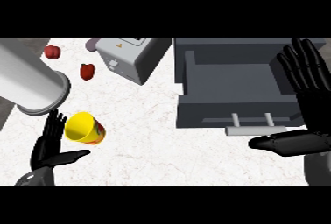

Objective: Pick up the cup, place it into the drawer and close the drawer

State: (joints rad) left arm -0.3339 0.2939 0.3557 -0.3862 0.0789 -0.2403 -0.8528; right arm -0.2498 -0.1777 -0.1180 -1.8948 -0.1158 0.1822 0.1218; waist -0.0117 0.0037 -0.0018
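There is one view, taken from the robot's head and tilted steeply down onto the white marbled worktop point(149, 113), facing away from the robot's body. It sits close. The black left hand point(48, 146) comes in at the lower left corner, and the black right hand point(315, 105) looms large along the right edge. The dark grey box-shaped drawer point(207, 113) fills the upper right. A large pale grey cylinder point(29, 81) is cut off by the left edge.
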